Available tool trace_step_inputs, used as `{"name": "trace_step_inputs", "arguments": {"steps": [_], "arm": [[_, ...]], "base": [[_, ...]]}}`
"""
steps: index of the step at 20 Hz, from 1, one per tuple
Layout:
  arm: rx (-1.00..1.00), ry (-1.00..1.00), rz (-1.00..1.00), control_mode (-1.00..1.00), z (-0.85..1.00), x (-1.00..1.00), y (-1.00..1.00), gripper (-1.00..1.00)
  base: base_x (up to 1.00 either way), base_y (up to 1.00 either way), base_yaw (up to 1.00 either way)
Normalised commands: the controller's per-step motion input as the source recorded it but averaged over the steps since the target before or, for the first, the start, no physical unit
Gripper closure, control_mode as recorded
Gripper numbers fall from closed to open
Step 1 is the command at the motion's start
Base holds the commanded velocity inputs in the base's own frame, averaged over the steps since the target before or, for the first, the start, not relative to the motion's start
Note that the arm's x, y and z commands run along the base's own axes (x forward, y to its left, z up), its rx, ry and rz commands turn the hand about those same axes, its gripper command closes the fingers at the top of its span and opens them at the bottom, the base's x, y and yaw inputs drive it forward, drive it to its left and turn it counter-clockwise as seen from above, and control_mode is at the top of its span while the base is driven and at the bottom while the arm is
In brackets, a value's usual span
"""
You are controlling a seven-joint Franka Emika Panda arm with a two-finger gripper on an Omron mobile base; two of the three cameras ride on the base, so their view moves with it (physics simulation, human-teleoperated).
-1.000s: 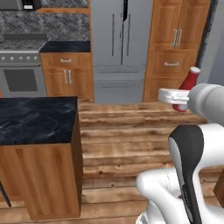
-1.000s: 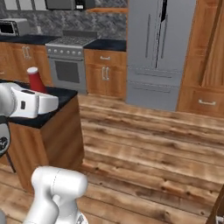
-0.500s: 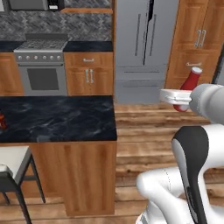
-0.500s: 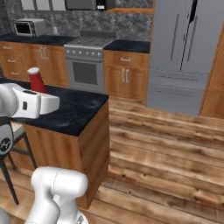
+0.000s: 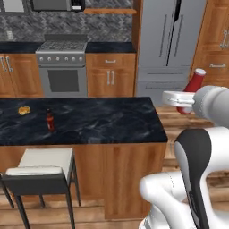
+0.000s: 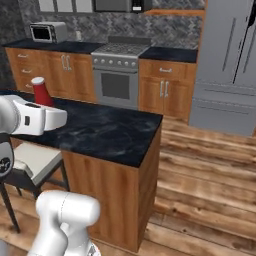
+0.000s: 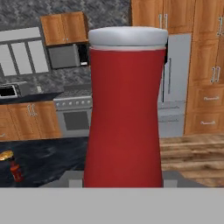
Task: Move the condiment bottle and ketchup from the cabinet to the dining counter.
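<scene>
Ketchup [image 5: 191, 90] sits upright, clamped between the gripper [image 5: 182, 99] fingers, partly closed on its body, beside the dining counter [image 5: 103, 123], where the condiment bottle [image 5: 50, 120] stands.

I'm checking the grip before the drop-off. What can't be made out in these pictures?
- Finger contact on the ketchup: hand view, the bottle hides it.
- Ketchup base: right base view, the white hand covers it.
- The yellow item on the dining counter: left base view, too small to identify.

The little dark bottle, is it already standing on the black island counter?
Yes, the small dark bottle stands upright on the black island counter, near a small orange thing.
</scene>
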Motion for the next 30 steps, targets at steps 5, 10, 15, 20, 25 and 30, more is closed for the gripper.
{"name": "trace_step_inputs", "arguments": {"steps": [5,10,15,20,25,30], "arm": [[0.0,0.0,0.0,1.0,0.0,0.0,0.0,1.0],[0.0,0.0,0.0,1.0,0.0,0.0,0.0,1.0],[0.0,0.0,0.0,1.0,0.0,0.0,0.0,1.0],[0.0,0.0,0.0,1.0,0.0,0.0,0.0,1.0],[0.0,0.0,0.0,1.0,0.0,0.0,0.0,1.0],[0.0,0.0,0.0,1.0,0.0,0.0,0.0,1.0]], "base": [[0.03,0.66,0.19],[0.24,0.41,0.39],[0.56,0.15,0.37],[0.73,-0.05,0.25],[0.53,-0.07,0.28],[0.5,0.0,0.22]]}}
